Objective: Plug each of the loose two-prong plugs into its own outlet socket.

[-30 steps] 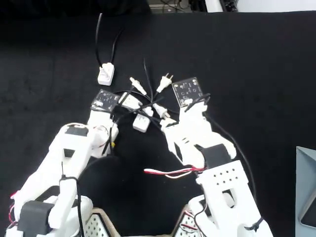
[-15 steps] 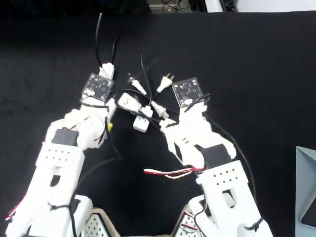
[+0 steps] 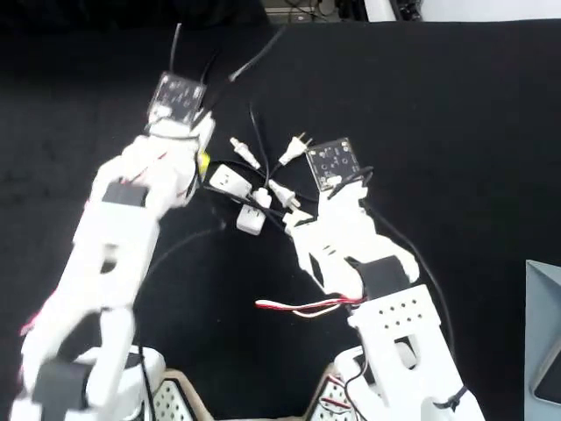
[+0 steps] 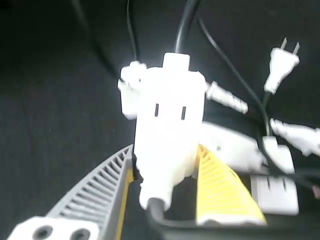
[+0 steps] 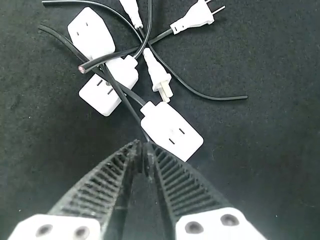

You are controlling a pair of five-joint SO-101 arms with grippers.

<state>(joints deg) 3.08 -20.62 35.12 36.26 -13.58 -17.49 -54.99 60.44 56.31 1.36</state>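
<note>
Now — one socket gripped, plugs loose

Well, the left gripper is clenched on a white two-slot plastic outlet socket, slots facing outward — a plug already in its near end. The right gripper sits just behind a flat white socket block, pinched shut on a thin black cable, probably steadying the tangle. Just beyond that block lies a white two-prong plug, a second plug farther out; past them, bare black cloth offers room.
</note>
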